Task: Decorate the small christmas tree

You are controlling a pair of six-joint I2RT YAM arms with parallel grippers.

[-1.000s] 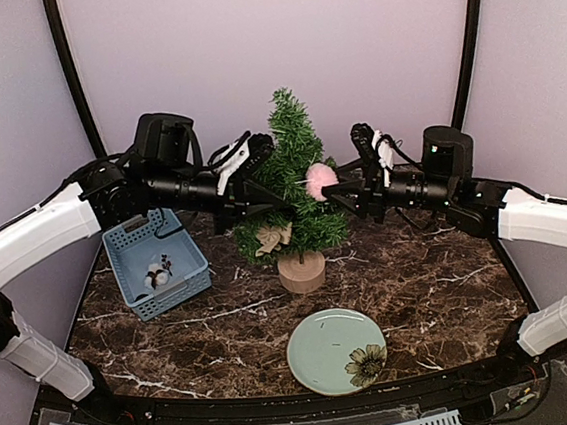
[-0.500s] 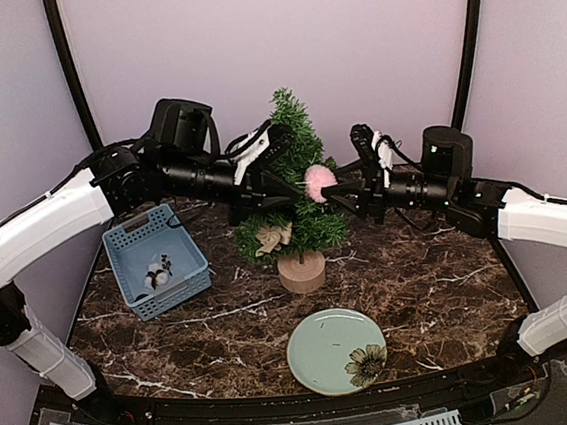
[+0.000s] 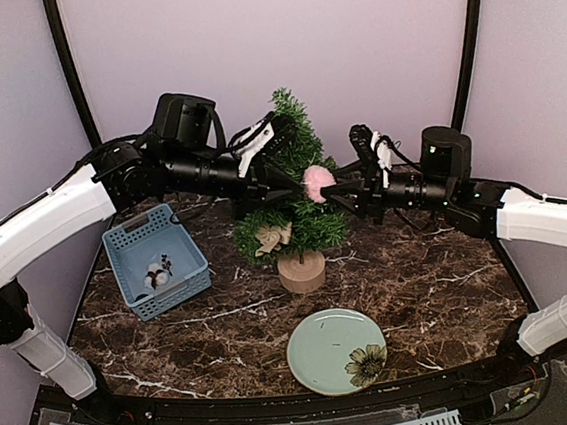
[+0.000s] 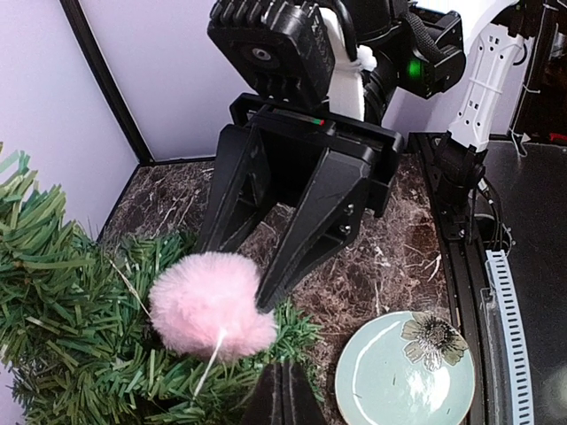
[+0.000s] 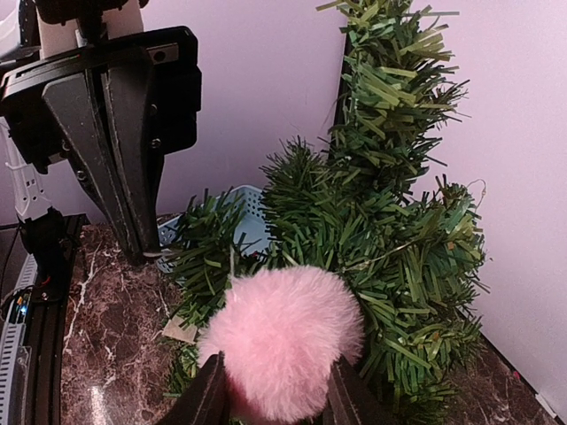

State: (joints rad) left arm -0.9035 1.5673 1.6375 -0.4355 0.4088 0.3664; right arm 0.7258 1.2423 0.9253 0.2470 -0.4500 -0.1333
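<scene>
Pink fluff ball (image 5: 282,341) right against the small christmas tree (image 5: 390,204)

Right gripper (image 5: 276,394) hugs the ball with a finger on each side, partly closed. Straight ahead, just past the ball, the tree stands upright on its wood stump (image 3: 301,271), mid-table (image 3: 441,288). Left gripper (image 4: 282,390) pokes in from the other side, pinched shut, maybe on the ball's thin white thread (image 4: 211,354). Both arms are close.
</scene>
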